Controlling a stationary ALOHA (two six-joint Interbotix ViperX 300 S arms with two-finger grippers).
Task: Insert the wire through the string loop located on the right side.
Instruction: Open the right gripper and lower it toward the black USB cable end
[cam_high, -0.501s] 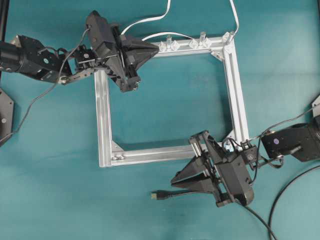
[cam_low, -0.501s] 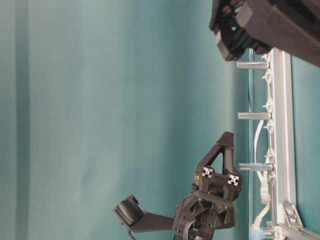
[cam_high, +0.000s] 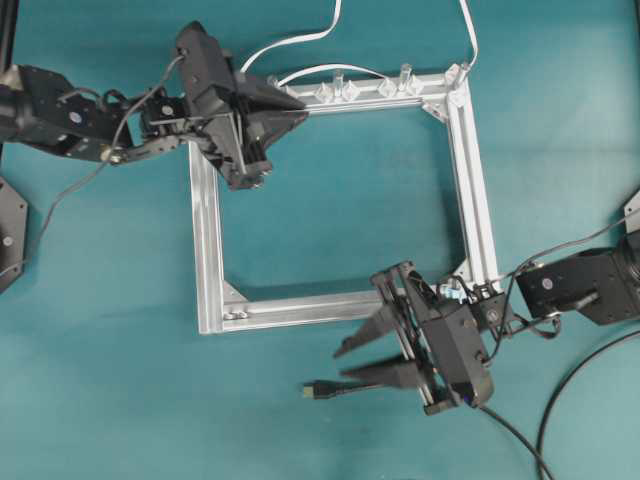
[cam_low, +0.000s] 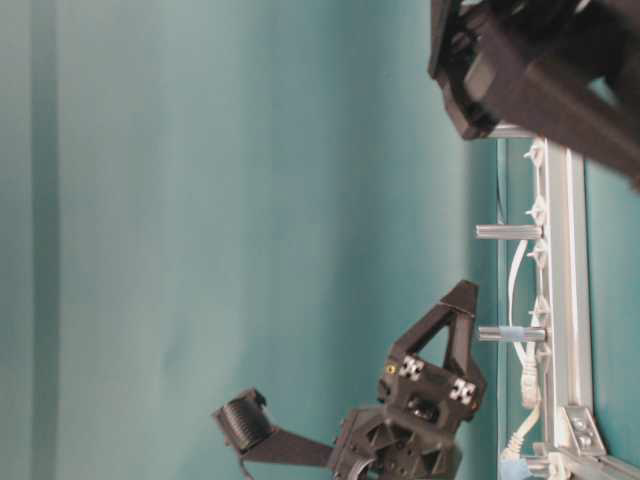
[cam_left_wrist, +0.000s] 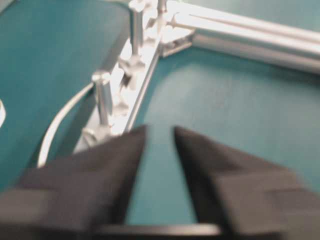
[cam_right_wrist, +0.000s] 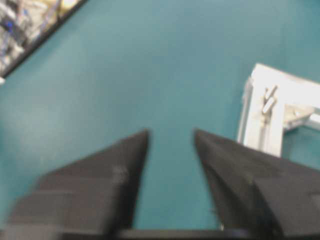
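The wire lies on the teal table with its plug (cam_high: 314, 391) just below and left of my right gripper (cam_high: 340, 366). Its black cable runs right beneath that gripper. The right gripper (cam_right_wrist: 171, 132) is open, with only table between its fingers. A small bluish fastener (cam_high: 454, 291) shows at the frame's lower right corner, close behind my right wrist. The string loop itself is too small to make out. My left gripper (cam_high: 295, 108) hovers over the frame's upper left corner. It is open and empty in the left wrist view (cam_left_wrist: 160, 131).
A square aluminium frame (cam_high: 205, 250) lies on the table. Clear clips with upright posts (cam_high: 340, 88) line its top rail. White cables (cam_high: 300, 40) run off the back edge. A thick black lead (cam_high: 560, 395) curves at the lower right.
My right gripper's jaws stand wider apart and it has barely moved. My left gripper has shifted slightly and turned toward the top rail.
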